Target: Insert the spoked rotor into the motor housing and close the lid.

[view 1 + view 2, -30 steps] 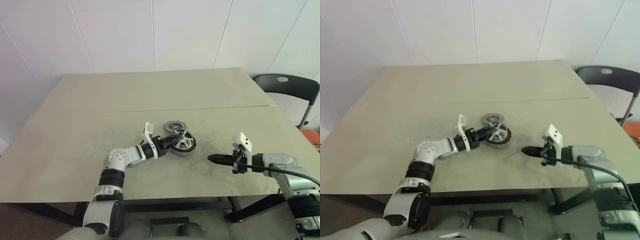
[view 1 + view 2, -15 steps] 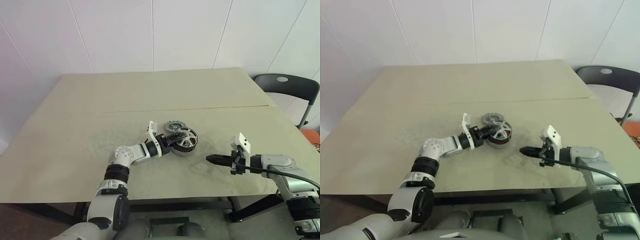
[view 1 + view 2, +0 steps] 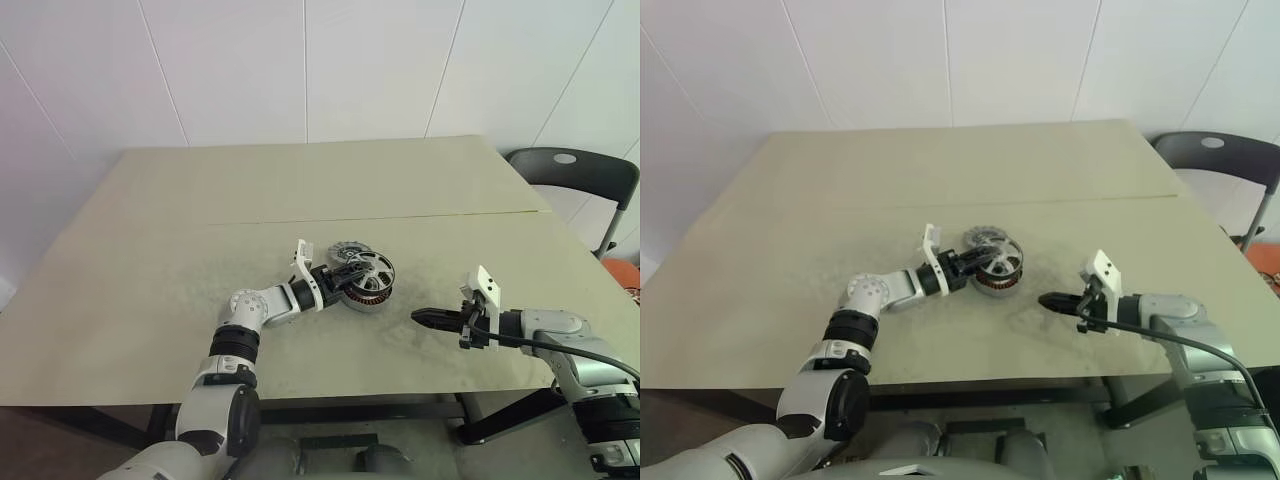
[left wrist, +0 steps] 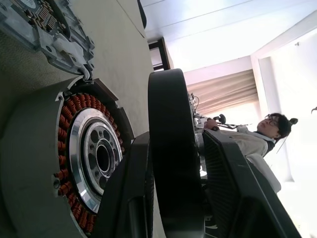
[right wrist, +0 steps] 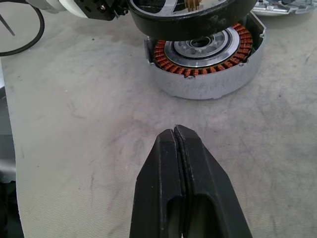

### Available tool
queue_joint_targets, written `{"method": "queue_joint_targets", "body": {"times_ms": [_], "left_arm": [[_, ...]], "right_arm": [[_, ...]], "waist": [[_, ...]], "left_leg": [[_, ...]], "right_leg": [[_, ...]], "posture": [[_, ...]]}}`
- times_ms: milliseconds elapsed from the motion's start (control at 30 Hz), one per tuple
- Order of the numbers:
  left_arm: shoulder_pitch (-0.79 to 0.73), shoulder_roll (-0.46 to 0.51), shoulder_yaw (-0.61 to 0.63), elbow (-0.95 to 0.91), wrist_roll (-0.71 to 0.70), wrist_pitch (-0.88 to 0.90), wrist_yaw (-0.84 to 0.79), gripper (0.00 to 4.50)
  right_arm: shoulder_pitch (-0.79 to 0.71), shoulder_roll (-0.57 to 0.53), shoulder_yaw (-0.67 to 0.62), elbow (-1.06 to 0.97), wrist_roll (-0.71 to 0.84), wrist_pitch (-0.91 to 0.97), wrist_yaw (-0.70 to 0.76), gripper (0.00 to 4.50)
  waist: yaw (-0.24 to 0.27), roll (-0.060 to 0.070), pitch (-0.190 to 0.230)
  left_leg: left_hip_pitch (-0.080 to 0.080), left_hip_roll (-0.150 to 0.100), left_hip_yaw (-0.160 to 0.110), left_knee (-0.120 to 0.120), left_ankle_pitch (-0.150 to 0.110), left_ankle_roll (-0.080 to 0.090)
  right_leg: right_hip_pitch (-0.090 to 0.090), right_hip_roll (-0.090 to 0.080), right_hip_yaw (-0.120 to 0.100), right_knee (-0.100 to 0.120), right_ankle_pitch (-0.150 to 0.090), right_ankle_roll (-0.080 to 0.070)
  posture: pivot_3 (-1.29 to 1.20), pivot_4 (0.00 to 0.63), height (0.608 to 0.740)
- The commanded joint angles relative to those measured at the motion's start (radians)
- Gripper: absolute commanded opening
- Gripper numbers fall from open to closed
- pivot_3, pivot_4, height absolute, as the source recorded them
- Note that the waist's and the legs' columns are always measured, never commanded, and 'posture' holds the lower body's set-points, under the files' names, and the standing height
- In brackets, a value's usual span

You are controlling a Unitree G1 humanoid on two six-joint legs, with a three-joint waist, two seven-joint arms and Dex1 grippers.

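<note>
My left gripper [image 3: 342, 277] is shut on the dark rim of the spoked rotor [image 3: 369, 271] and holds it tilted just over the motor housing [image 3: 364, 298]. The left wrist view shows the rotor's rim [image 4: 174, 148] clamped between both fingers [image 4: 130, 198], beside the housing's copper windings [image 4: 67, 114]. The housing [image 5: 203, 64] rests on the table with its windings exposed under the rotor [image 5: 193, 20]. The light-grey lid [image 3: 346, 249] lies flat just behind them. My right gripper [image 3: 418, 318] hovers shut and empty to the right of the housing, pointing at it.
The tan table [image 3: 150, 260] has a seam [image 3: 440, 214] running across its middle. A dark chair [image 3: 575, 172] stands past the right corner. A person [image 4: 257, 141] sits in the background of the left wrist view. A black cable loop [image 5: 20, 29] lies near the left arm.
My left elbow has swung inward toward the housing. The rotor now sits slightly higher over the housing, with the copper windings showing below it. The right gripper has stayed in place.
</note>
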Motion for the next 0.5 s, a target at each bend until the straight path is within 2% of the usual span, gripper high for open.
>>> {"method": "queue_joint_targets", "body": {"times_ms": [33,233,500], "left_arm": [[-0.025,-0.007,0.011,-0.011,0.000,-0.009,-0.021,1.11],[-0.023,-0.008,0.011,-0.014,-0.002,-0.006,-0.023,1.11],[-0.009,-0.007,-0.020,-0.037,0.039,-0.021,-0.022,3.73]], "right_arm": [[-0.009,0.007,-0.033,-0.032,0.025,-0.003,-0.005,0.00],[-0.005,0.008,-0.034,-0.034,0.031,-0.003,-0.012,0.00],[-0.006,0.012,-0.035,-0.031,0.035,-0.005,-0.025,0.00]], "waist": [[0.000,0.000,0.000],[0.000,0.000,0.000],[0.001,0.000,0.000]], "left_leg": [[0.000,0.000,0.000,0.000,0.000,0.000],[0.000,0.000,0.000,0.000,0.000,0.000],[0.000,0.000,0.000,0.000,0.000,0.000]], "right_leg": [[0.000,0.000,0.000,0.000,0.000,0.000],[0.000,0.000,0.000,0.000,0.000,0.000],[0.001,0.000,0.000,0.000,0.000,0.000]], "posture": [[0.00,0.000,0.740],[0.00,0.000,0.740],[0.00,0.000,0.740]]}}
